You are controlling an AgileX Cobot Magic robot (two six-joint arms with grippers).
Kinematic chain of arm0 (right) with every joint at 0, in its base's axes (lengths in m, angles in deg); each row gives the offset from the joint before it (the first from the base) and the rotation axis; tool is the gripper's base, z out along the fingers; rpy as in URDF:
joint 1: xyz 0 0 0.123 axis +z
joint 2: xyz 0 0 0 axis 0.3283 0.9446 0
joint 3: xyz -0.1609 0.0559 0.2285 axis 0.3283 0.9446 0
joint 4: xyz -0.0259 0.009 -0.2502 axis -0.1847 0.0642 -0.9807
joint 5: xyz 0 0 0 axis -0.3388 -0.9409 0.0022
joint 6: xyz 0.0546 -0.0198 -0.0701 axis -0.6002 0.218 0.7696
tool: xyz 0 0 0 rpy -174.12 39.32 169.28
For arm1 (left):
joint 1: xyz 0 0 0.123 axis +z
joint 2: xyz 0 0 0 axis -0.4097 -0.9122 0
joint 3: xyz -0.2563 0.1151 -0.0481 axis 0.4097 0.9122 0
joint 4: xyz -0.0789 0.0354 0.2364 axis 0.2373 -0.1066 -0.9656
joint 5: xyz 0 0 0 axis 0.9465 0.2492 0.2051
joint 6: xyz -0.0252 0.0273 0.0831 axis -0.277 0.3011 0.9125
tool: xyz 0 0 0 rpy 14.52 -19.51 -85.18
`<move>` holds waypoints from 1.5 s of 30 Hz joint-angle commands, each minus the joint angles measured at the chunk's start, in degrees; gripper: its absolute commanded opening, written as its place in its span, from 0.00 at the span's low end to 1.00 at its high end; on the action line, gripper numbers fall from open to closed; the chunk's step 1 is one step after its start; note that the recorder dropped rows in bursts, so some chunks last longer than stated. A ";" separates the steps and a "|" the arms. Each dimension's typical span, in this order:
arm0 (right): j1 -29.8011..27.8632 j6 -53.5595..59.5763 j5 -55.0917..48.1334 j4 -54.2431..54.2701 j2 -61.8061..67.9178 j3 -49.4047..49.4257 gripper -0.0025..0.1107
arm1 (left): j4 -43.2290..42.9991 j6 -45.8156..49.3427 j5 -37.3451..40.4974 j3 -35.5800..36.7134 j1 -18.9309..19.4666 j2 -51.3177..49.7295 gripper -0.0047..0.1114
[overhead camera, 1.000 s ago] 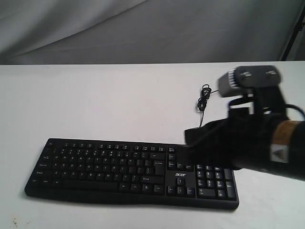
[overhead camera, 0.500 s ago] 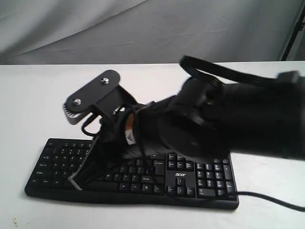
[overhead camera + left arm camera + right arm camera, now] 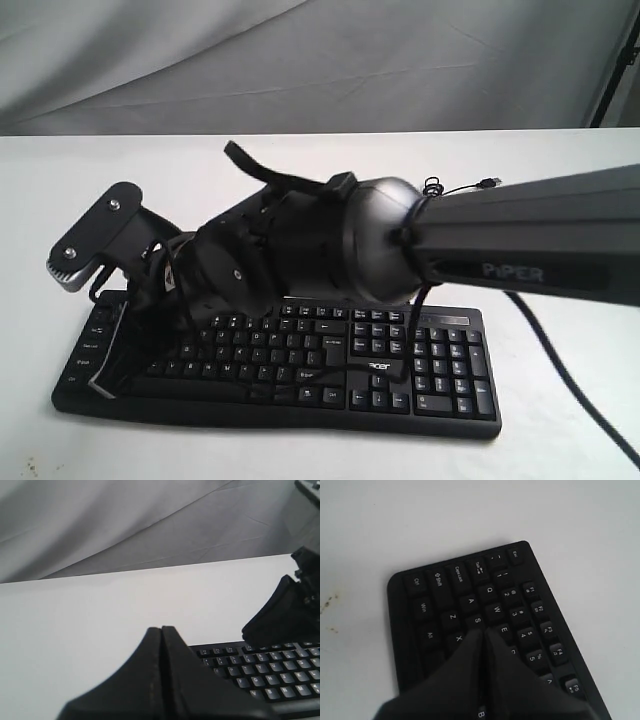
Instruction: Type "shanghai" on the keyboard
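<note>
The black keyboard (image 3: pixel 430 372) lies along the front of the white table, its thin cable (image 3: pixel 430 200) coiled behind it. My right arm reaches across it to its left end. The right gripper (image 3: pixel 135 342) points down there, shut with nothing in it. In the right wrist view the right gripper (image 3: pixel 484 631) has its tips right at the S key (image 3: pixel 476 621) of the keyboard (image 3: pixel 427 610); whether they touch the key I cannot tell. My left gripper (image 3: pixel 161 629) is shut and empty, off the left end of the keyboard (image 3: pixel 270 677), and is not seen in the exterior view.
The keyboard rests on a white table (image 3: pixel 300 170) with a grey cloth backdrop (image 3: pixel 300 60) behind. Small dark specks (image 3: pixel 30 465) mark the front left corner. The right arm's bulky body (image 3: pixel 330 240) hangs over the keyboard's middle. A dark pole (image 3: pixel 612 60) stands at back right.
My right arm has swung from over the number pad across to the keyboard's left end, and its gripper now points down by the S key. The keyboard has not moved.
</note>
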 commanded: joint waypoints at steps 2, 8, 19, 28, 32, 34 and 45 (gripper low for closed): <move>0.14 0.14 4.86 2.21 3.15 -0.58 0.02 | -0.04 -0.16 -0.28 0.25 -0.23 0.20 0.04; 0.14 1.10 8.07 2.47 4.46 -0.67 0.02 | -0.04 -0.16 -0.28 0.25 -0.23 0.20 0.04; 0.14 7.91 4.94 6.80 11.27 -6.69 0.02 | -0.04 -0.16 -0.28 0.25 -0.23 0.20 0.04; 0.70 9.13 8.35 6.94 11.58 -6.69 0.02 | -0.04 -0.16 -0.28 0.25 -0.23 0.20 0.04; 1.24 9.36 9.16 6.94 11.58 -6.69 0.02 | -0.04 -0.16 -0.28 0.25 -0.23 0.20 0.04; 1.24 9.36 9.06 6.94 11.58 -6.69 0.02 | -0.04 -0.16 -0.28 0.25 -0.23 0.20 0.04; 1.14 10.09 9.78 6.69 12.99 -6.69 0.02 | -0.04 -0.16 -0.28 0.25 -0.23 0.20 0.04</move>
